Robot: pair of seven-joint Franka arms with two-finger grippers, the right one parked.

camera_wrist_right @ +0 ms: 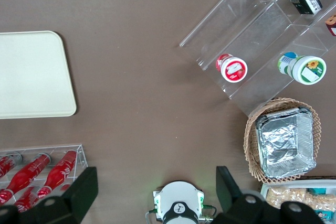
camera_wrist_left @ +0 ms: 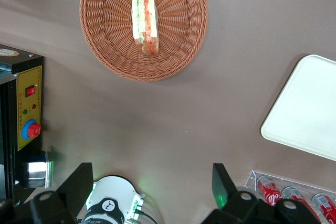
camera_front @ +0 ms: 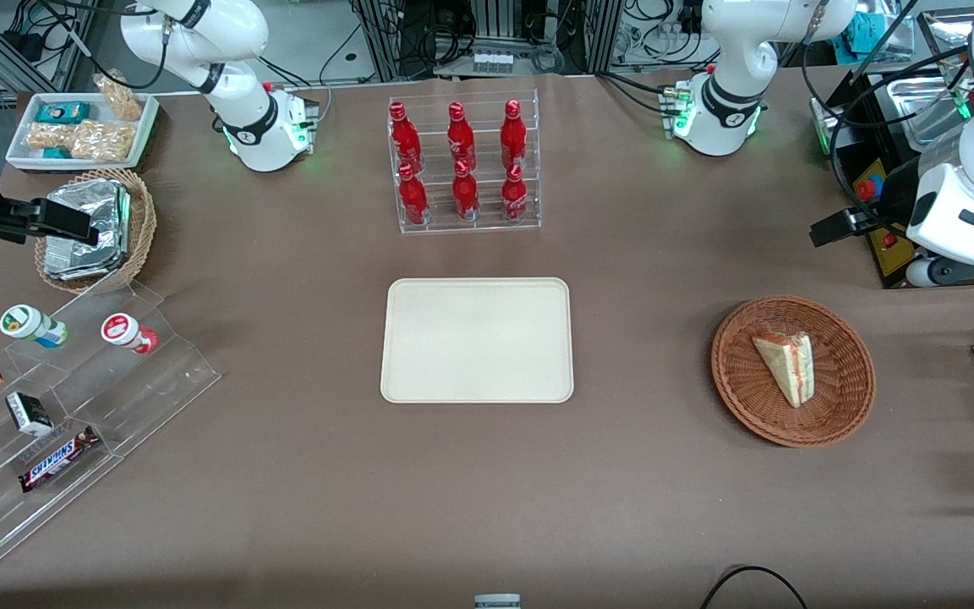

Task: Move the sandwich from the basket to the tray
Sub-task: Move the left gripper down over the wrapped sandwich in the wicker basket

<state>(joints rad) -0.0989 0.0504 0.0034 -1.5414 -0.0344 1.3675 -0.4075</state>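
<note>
- I see the sandwich (camera_front: 785, 366) lying on its side in the middle of the basket (camera_front: 842, 414), nothing else in there with it; its red, orange and green layers show along one cut edge (camera_wrist_left: 144, 20).
- The basket sits on the brown worktop (camera_front: 639, 279) toward the working arm's end, well apart from the tray (camera_front: 477, 340).
- The tray is bare and lies flat mid-worktop, nearer the front camera than the clear rack of red bottles (camera_front: 463, 161).
- My claw (camera_wrist_left: 152, 190) hangs high above the worktop near the arm's base, away from the basket, its two fingers spread wide with nothing between them.
- Between basket and tray I have a bare stretch of worktop.
- A black control box with a red button (camera_wrist_left: 21, 124) stands at the worktop edge close to the basket.
- Toward the parked arm's end: a tan wicker basket of foil packets (camera_front: 90, 227), a white tray of snack bags (camera_front: 81, 127), and clear stepped shelves (camera_front: 73, 406) with small snacks.
</note>
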